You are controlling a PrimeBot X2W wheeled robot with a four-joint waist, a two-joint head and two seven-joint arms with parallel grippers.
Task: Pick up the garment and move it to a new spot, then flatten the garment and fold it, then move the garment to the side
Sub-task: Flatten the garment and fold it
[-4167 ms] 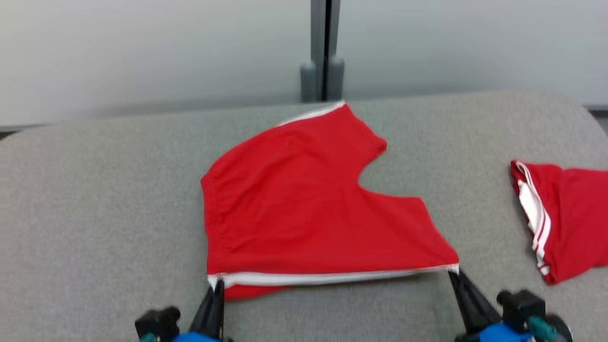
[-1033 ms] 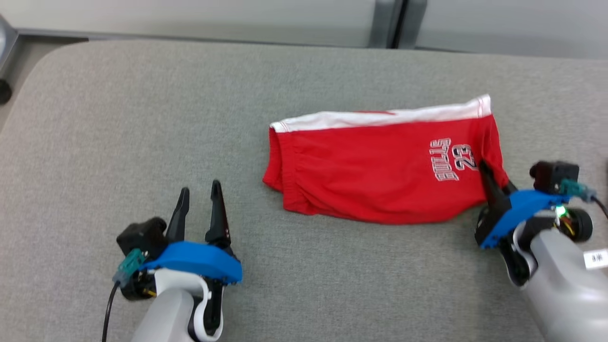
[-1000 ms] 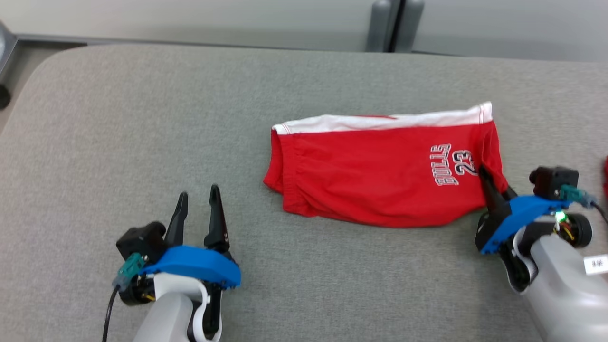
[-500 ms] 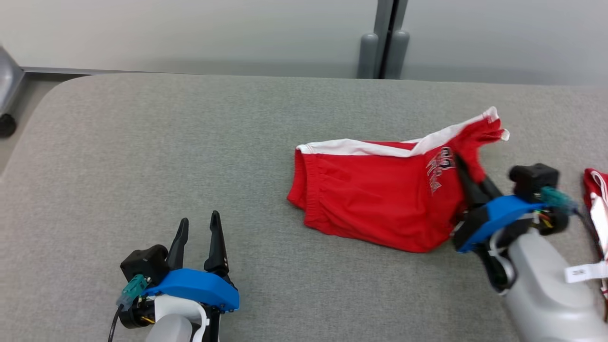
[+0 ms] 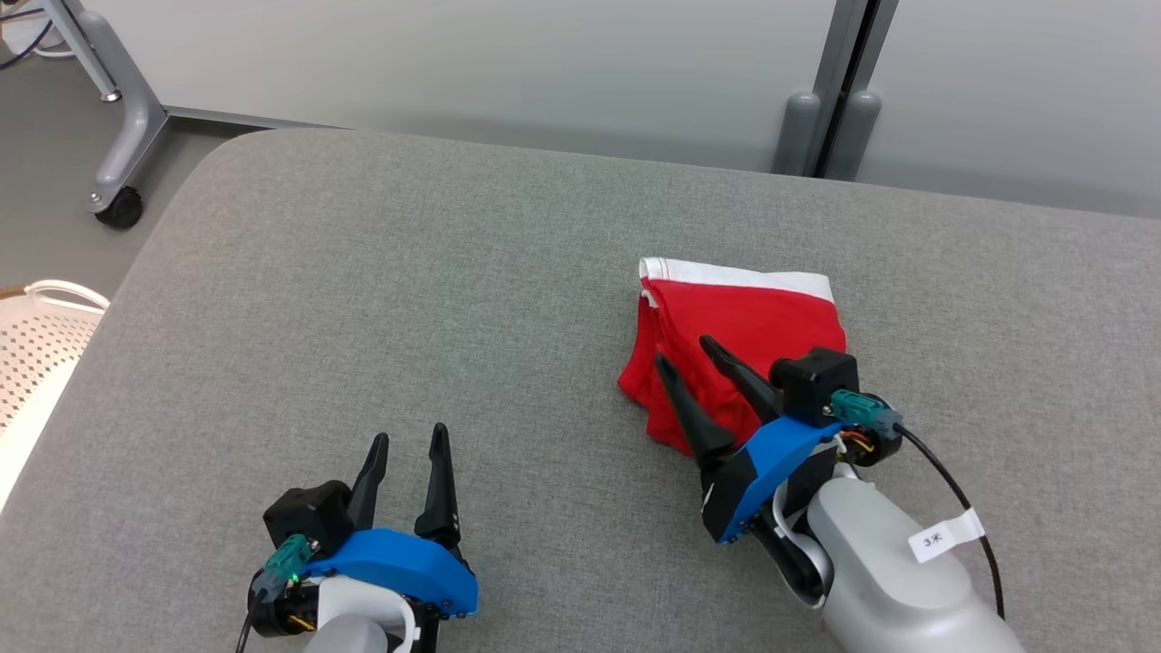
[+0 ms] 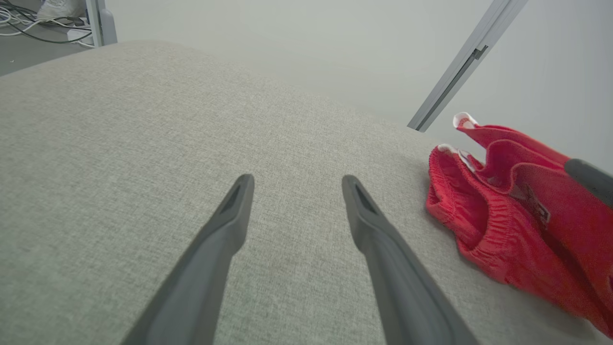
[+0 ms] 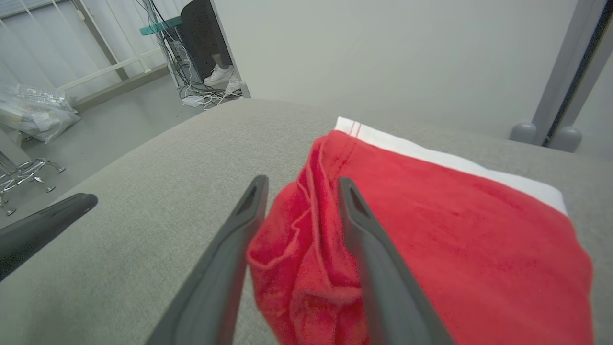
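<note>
Right gripper (image 5: 683, 352) fingers apart, astride the garment (image 5: 762, 317) fold at its 7 o'clock corner; backing out may snag cloth and undo the fold. Left gripper (image 5: 410, 433) fingers apart, over surface (image 5: 408, 272) at garment's 8 o'clock.

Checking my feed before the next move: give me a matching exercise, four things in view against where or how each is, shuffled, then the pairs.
1. red folded shorts with a white band
2. left gripper
3. right gripper
4. white perforated basket

A. jaws apart over the bare grey padded table
B. beyond that table's left edge
C. jaws apart at red fabric
D. lying folded on that table

Pairs: 1-D, 2-A, 3-C, 4-B.
</note>
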